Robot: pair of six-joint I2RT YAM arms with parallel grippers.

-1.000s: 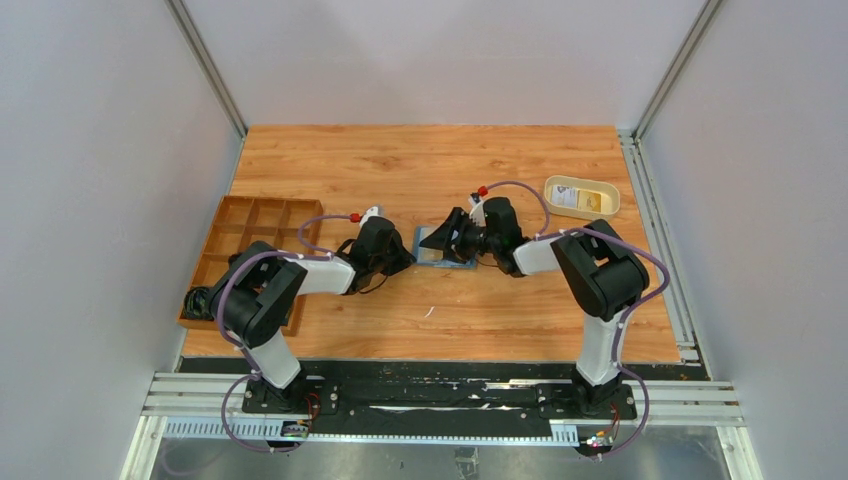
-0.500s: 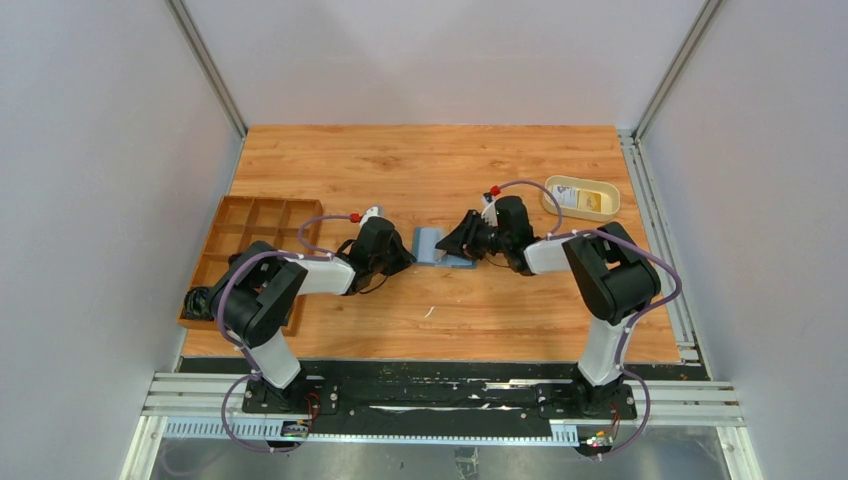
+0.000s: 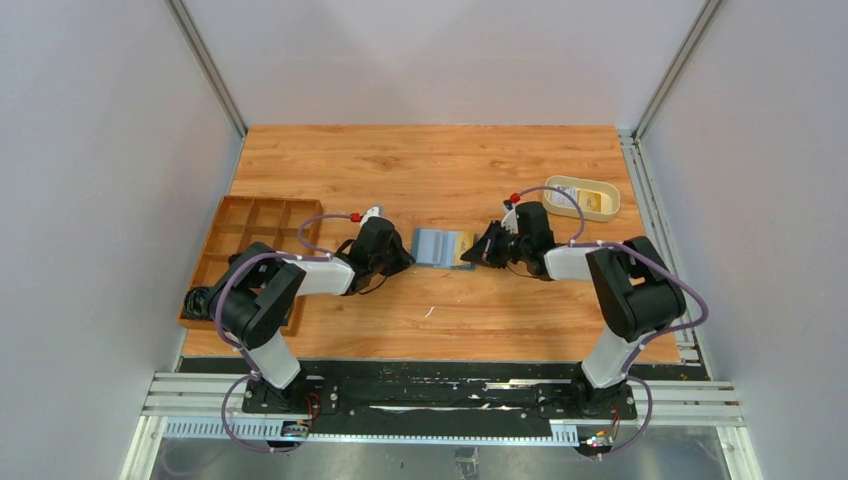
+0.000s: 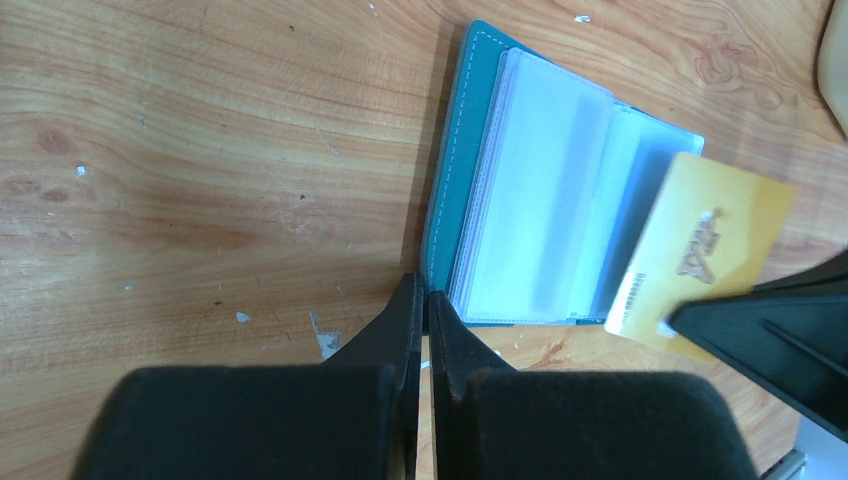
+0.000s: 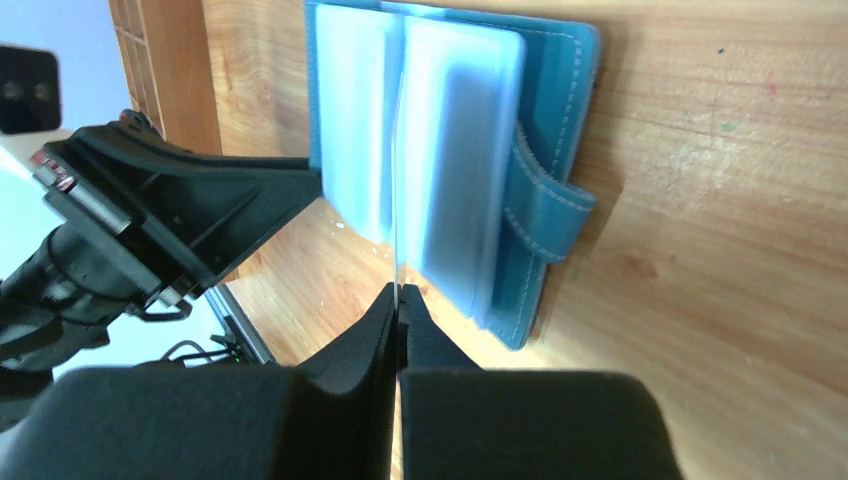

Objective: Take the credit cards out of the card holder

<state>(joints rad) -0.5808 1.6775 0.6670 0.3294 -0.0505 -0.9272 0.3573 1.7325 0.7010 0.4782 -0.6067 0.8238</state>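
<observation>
Lettering on the yellow card (image 4: 700, 250), pinched by the right gripper (image 5: 397, 297) partly over the open card holder (image 4: 470, 190), is blurred; left gripper (image 4: 427, 300) closed at its edge

The blue card holder (image 3: 435, 247) lies open and flat on the table (image 3: 420, 170), clear plastic sleeves facing up and its closure tab (image 5: 545, 205) stretched out to one side. A yellow credit card (image 4: 700, 250) juts from its right edge, tilted and mostly clear of the sleeves.
</observation>
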